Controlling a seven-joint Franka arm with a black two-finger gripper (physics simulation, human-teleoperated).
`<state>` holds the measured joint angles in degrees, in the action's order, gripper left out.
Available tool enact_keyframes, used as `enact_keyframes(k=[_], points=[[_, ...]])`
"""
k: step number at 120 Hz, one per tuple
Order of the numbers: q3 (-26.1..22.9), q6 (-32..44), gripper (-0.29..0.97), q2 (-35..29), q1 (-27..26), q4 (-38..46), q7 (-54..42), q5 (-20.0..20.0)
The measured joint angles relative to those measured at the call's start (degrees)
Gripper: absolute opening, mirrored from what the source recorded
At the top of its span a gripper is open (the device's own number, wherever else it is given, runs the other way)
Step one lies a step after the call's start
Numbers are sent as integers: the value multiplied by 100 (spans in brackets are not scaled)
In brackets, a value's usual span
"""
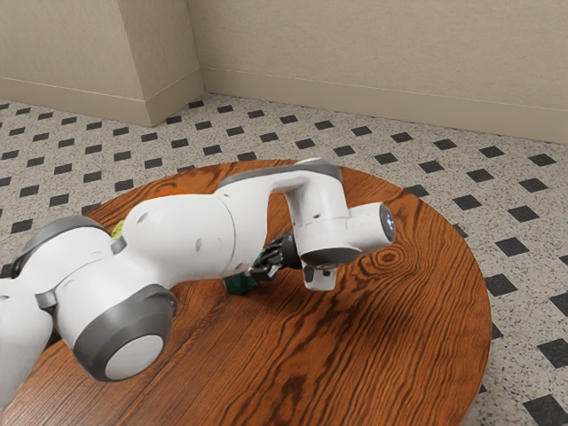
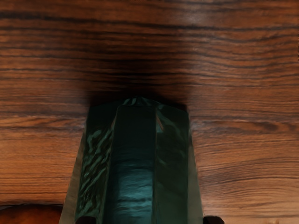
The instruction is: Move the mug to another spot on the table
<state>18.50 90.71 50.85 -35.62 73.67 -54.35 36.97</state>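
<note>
while the white arm (image 1: 177, 240) lies low across the round wooden table (image 1: 399, 337), entering from the exterior view's left, the black gripper (image 1: 269, 260) sits just left of the frame's centre, largely hidden behind the wrist housing. the dark green mug (image 1: 237, 284) shows as a small patch directly below the gripper, at the table surface, left of centre. in the wrist view the mug (image 2: 140, 163) lies close under the hand, faceted and glossy, with a dark shadow on the wood just beyond it. grip state: cannot be determined; the gripper is too occluded to show whether it grasps the mug.
</note>
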Motion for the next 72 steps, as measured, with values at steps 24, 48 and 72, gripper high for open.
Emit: enact_keyframes(k=[24,48,72], points=[[0,15,50,0,9,0,-6,-68],[2,199,61,-35,-2,-39,1,-310],[1,541,65,-741,24,-84,6,-1288]])
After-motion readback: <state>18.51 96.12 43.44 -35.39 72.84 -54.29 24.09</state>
